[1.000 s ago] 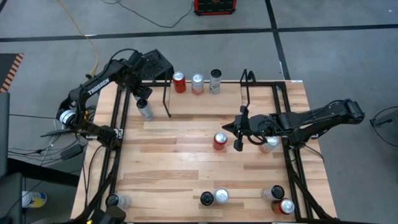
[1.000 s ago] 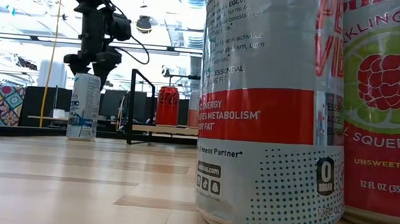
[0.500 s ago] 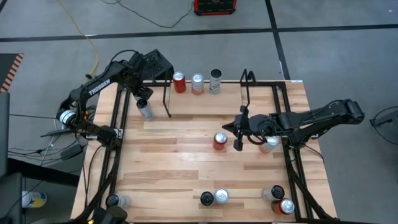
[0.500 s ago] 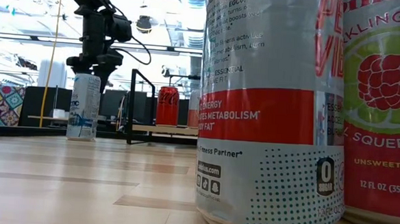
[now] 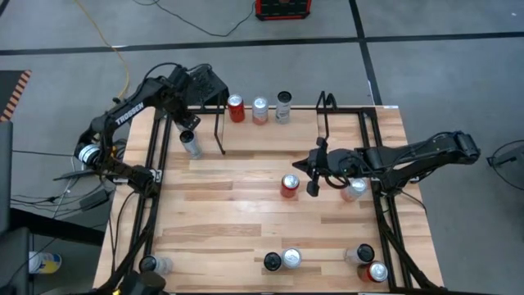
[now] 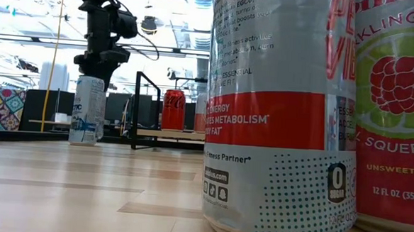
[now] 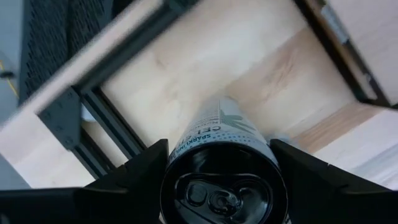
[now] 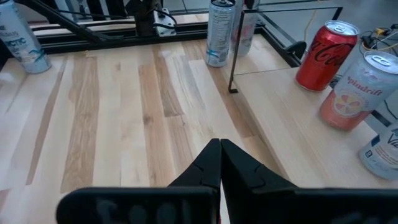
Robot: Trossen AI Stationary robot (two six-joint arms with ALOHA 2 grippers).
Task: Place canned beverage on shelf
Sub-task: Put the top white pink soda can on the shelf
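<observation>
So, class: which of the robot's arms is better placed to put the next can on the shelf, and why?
Left. The left gripper straddles the white can beside the shelf, fingers either side. The right gripper is shut and empty mid-table, near the red can.

Grey floor point(image 5: 458, 74) (cables trailing)

Three upright cans point(image 5: 259, 109) in a row along the table's point(image 5: 246, 221) far edge.
</observation>
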